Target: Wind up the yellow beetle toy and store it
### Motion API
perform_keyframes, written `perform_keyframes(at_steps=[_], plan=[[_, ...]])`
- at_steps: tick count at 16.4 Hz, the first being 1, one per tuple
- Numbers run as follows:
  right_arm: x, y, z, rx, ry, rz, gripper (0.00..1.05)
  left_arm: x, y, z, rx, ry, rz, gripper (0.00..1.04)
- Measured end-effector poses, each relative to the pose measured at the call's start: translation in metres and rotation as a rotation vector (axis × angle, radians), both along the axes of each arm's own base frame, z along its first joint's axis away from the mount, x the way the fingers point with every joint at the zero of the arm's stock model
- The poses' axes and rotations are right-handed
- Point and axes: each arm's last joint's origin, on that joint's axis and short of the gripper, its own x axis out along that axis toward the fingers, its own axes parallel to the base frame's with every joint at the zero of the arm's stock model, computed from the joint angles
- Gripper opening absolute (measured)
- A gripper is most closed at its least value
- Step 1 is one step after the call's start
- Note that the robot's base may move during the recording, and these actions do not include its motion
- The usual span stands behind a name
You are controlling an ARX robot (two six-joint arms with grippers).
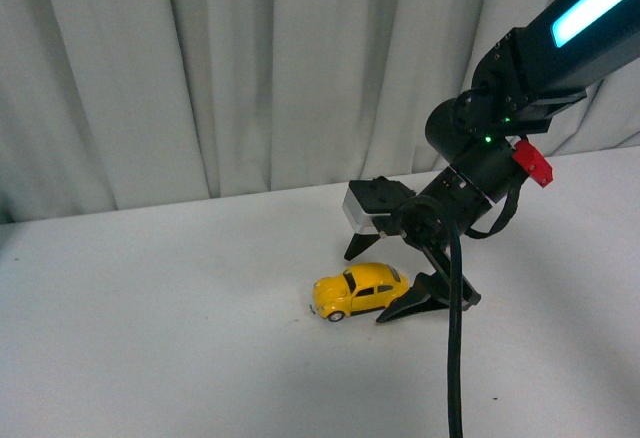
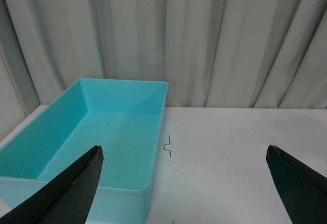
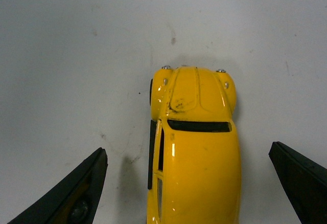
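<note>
The yellow beetle toy (image 1: 360,291) stands on its wheels on the white table, nose to the left in the front view. My right gripper (image 1: 385,280) is open and low over the toy's rear half, one black finger behind it and one in front. In the right wrist view the toy (image 3: 196,147) lies between the two spread fingers (image 3: 76,196), with gaps on both sides. My left gripper (image 2: 186,183) is open and empty, seen only in the left wrist view, above the table beside a teal bin (image 2: 97,142). The left arm is out of the front view.
The teal bin is open-topped and empty, standing near a pale curtain (image 2: 204,40). A small bent wire mark (image 2: 167,147) lies on the table beside the bin. The curtain (image 1: 250,68) also runs along the table's far edge. A black cable (image 1: 455,358) hangs from the right arm.
</note>
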Motion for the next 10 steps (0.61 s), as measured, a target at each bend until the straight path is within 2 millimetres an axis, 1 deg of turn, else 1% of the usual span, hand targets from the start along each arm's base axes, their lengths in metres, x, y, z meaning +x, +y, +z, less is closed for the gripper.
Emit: perform_keyframes(at_steps=[2, 3, 6, 7, 8, 10], plan=[[0.001, 0.0028, 0.0003, -0.002, 0.0, -0.005, 0.98, 0.0, 0.0, 0.0, 0.0, 0.0, 0.0, 0.98], [0.0015, 0.0044, 0.0004, -0.002, -0.001, -0.007, 0.9, 0.0, 0.0, 0.0, 0.0, 0.0, 0.0, 0.98], [0.0023, 0.0053, -0.0005, -0.006, -0.001, -0.013, 0.57, 0.0, 0.0, 0.0, 0.0, 0.0, 0.0, 0.98], [0.0022, 0.0053, -0.0015, -0.005, 0.003, -0.016, 0.5, 0.0, 0.0, 0.0, 0.0, 0.0, 0.0, 0.98], [0.0022, 0.0054, -0.002, 0.0, 0.008, -0.021, 0.43, 0.0, 0.0, 0.0, 0.0, 0.0, 0.0, 0.98], [0.0022, 0.0054, -0.002, 0.0, 0.009, -0.022, 0.41, 0.0, 0.0, 0.0, 0.0, 0.0, 0.0, 0.98]])
